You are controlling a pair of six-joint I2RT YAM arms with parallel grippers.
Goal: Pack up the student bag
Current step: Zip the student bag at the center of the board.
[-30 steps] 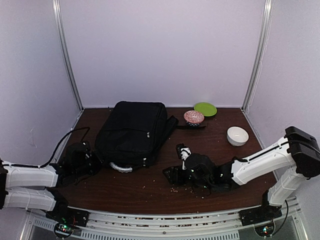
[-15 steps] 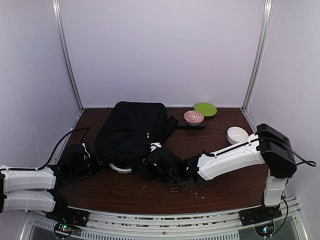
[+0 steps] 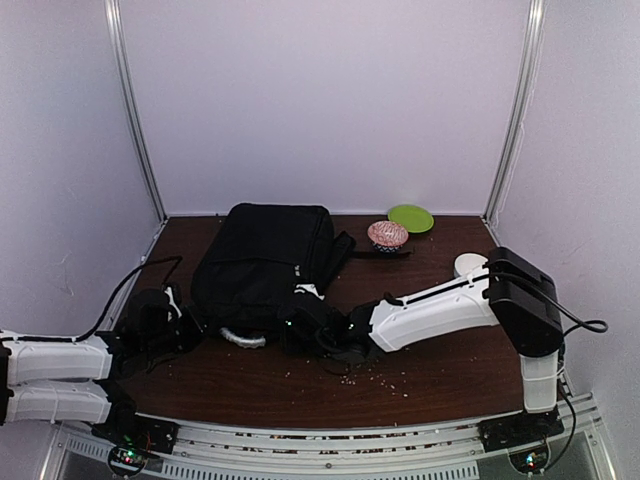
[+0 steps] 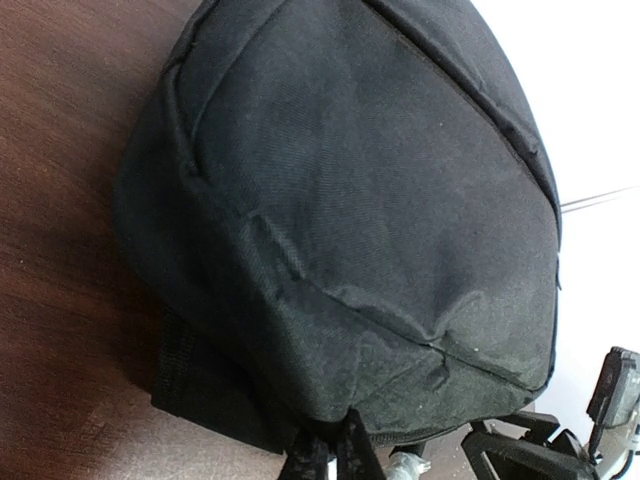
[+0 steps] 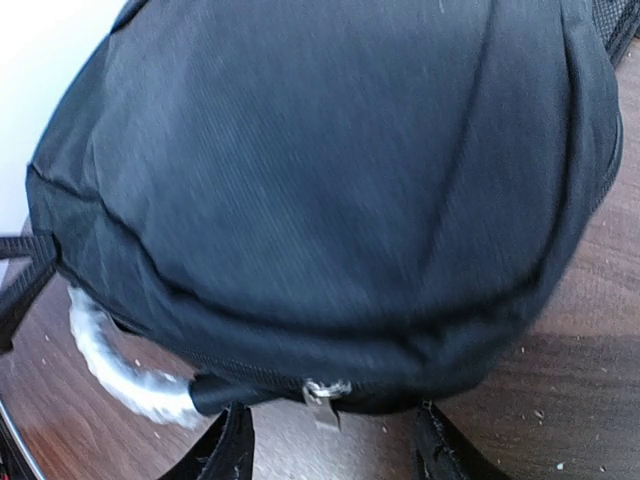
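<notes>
The student bag (image 3: 265, 262), large, black and soft, lies flat at the table's middle left, with its silvery handle (image 3: 243, 338) at the near end. My left gripper (image 3: 183, 325) sits at the bag's near-left corner. In the left wrist view its fingers (image 4: 345, 455) are pinched together on the bag's lower seam (image 4: 400, 420). My right gripper (image 3: 302, 322) is at the bag's near end, open. In the right wrist view its fingertips (image 5: 232, 445) stand on either side of the metal zipper pull (image 5: 322, 393) without touching it, and the handle (image 5: 110, 350) curves to the left.
A green plate (image 3: 411, 217) and a pink patterned bowl (image 3: 388, 234) stand at the back right. A white bowl (image 3: 468, 264) is partly hidden behind my right arm. Crumbs (image 3: 375, 375) are scattered on the near table. A black cable (image 3: 140, 275) loops at the left.
My right arm has swept left across the table to the bag's near end, its jaws slightly narrower. The left arm and the bag have stayed in place.
</notes>
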